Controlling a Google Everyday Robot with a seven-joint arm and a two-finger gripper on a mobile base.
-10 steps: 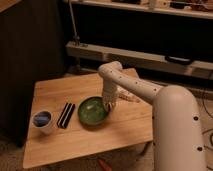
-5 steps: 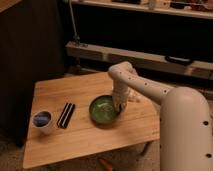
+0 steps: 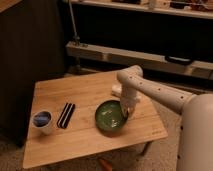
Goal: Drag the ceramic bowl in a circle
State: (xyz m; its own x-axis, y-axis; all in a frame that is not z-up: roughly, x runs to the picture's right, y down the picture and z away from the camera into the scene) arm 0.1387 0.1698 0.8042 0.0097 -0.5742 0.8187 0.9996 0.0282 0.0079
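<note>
One glossy green ceramic bowl (image 3: 111, 116), dark-rimmed, meets the gripper (image 3: 128, 111).

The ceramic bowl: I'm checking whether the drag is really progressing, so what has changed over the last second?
The ceramic bowl slid to the right across the table and slightly toward its front edge. The gripper moved with it, staying at the bowl's right rim. The white cup and the dark striped item beside it stayed where they were.

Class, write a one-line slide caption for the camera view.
Robot's tool at the green ceramic bowl's right rim on a wooden table.
</note>
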